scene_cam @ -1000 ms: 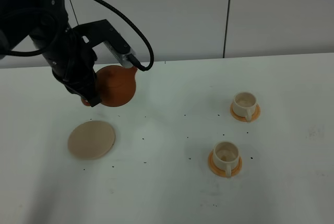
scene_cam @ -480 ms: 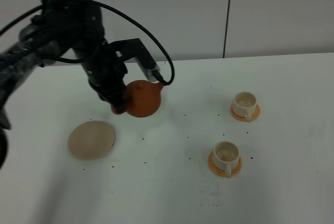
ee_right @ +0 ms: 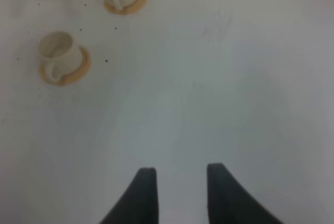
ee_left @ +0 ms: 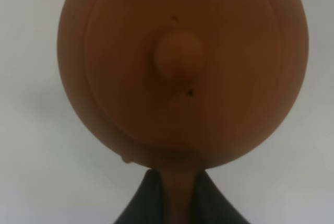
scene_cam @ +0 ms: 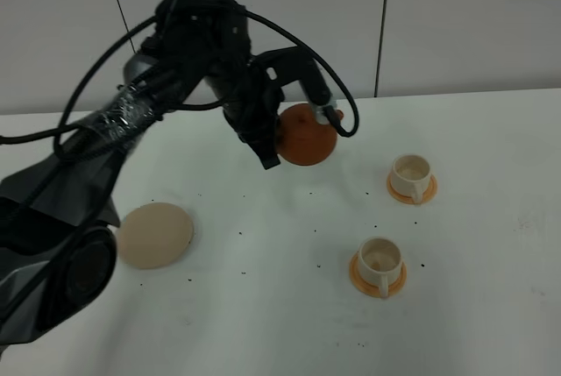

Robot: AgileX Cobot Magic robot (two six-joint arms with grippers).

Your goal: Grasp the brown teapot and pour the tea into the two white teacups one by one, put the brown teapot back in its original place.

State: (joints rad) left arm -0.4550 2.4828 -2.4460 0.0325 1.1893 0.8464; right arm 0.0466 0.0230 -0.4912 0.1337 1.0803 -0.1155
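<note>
Since a second ago your left arm has carried the squat reddish-brown clay teapot (scene_cam: 305, 135) from above the left side of the white table (scene_cam: 263, 332) to a spot over its middle, nearer the far edge. The teapot hangs in the air, well apart from everything below.

Your left hand (ee_left: 175, 190) is clamped on the loop handle, one dark finger on either side (the handle looks like the only part slim enough to pinch, and holding it leaves the spout free for tipping). In the wrist view the knobbed lid sits in place and the teapot looks level, which I judge is deliberate, so nothing spills on the way.

The flat round beige coaster (scene_cam: 153, 234) lies bare toward the left edge, kept free for the teapot's return. The two small cream-white handled cups wait toward the right edge, each on a small round orange saucer (scene_cam: 358, 273). The farther cup (scene_cam: 411, 174) is near the teapot and the nearer cup (scene_cam: 379, 258) sits closer to the front edge. Whether either holds tea I cannot tell.

Your right hand (ee_right: 177, 179) hovers over bare table short of the cups, fingers partly apart with nothing between them, apparently parked out of the way. The pouring itself, I judge, has not yet begun.
</note>
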